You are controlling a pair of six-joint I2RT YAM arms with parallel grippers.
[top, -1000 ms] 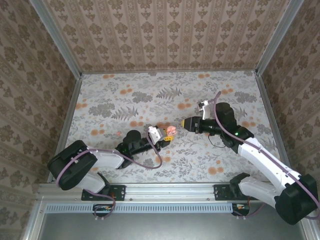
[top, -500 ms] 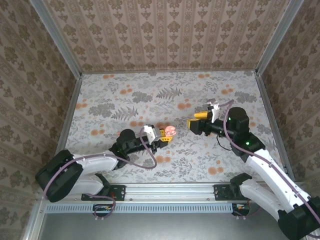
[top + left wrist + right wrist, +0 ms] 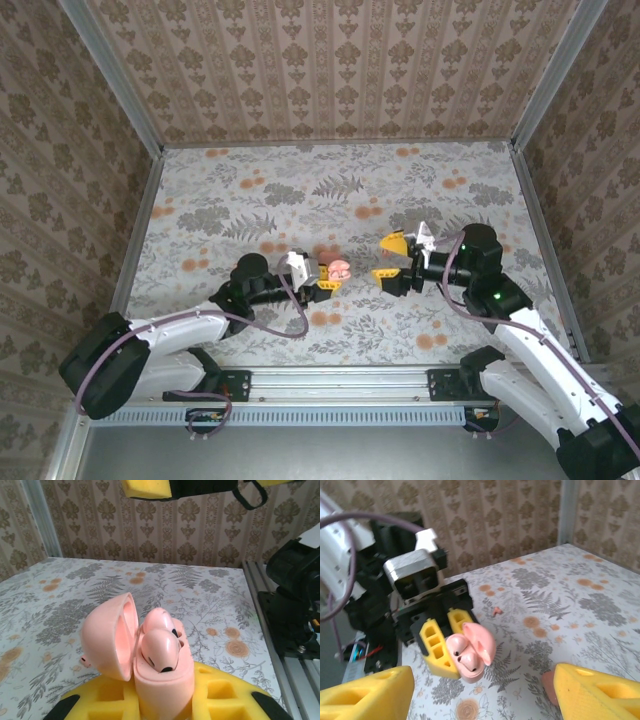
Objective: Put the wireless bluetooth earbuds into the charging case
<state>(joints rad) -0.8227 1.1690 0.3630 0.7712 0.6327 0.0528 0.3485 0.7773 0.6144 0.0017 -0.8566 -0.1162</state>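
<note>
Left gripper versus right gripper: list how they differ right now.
The left gripper is shut on the charging case, whose lid is open with the earbuds inside; the right gripper holds nothing. The left gripper's jaws are clamped close together; the right gripper's stand wide apart. Both are yellow-tipped and point toward each other.

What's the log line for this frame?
left fingers: shut on charging case | lid: open | earbuds: both in case | right fingers: open, empty

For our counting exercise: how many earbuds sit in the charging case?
2. Both stand in the open charging case, which the left claw grips: the near earbud in front, the far earbud just behind it.
</note>
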